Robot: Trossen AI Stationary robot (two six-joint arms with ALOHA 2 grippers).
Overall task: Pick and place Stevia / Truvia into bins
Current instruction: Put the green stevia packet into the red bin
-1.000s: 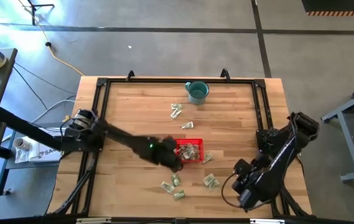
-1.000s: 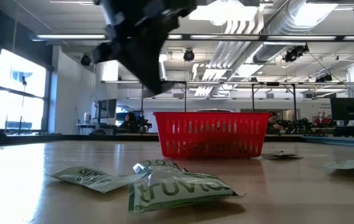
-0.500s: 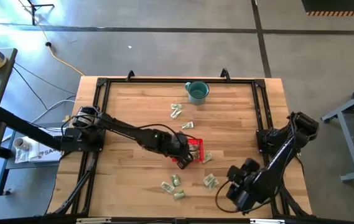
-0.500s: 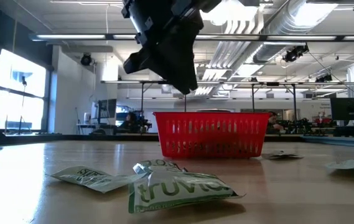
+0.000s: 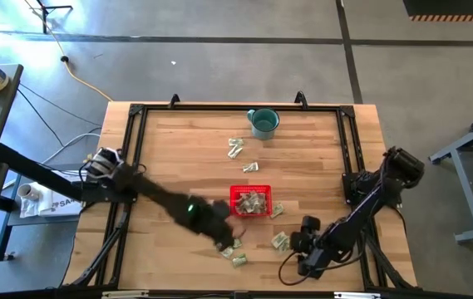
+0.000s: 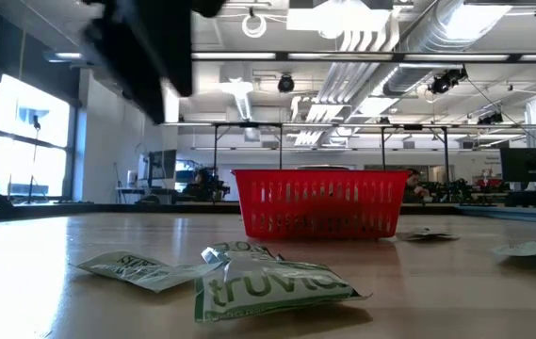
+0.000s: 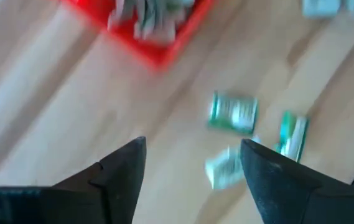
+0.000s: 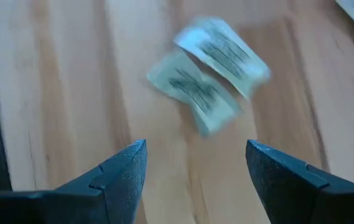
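The red basket [image 5: 250, 201] stands mid-table with several Truvia packets in it. My left gripper [image 5: 221, 238] hovers open just near-left of it, above the loose packets [image 5: 234, 252] on the wood. In the left wrist view its fingers [image 7: 192, 146] frame these packets [image 7: 232, 112], with the basket's corner [image 7: 155, 43] beyond. My right gripper [image 5: 297, 242] is open beside two packets [image 5: 280, 241] near-right of the basket. They lie flat ahead of its fingers [image 8: 195, 146] as an overlapping pair [image 8: 208, 71].
A teal mug [image 5: 263, 122] stands at the far edge. More packets lie between mug and basket [image 5: 235, 148] [image 5: 251, 168], and one lies by the basket's right side [image 5: 277, 210]. A black frame [image 5: 133, 149] borders the table. In the low view, packets [image 6: 268, 282] lie before the basket [image 6: 319, 202].
My left gripper went from the basket's left side to above the basket, then drew back toward the table's near-left, over the loose packets. My right gripper has moved leftward and a little toward the near edge, closing on the two packets near-right of the basket.
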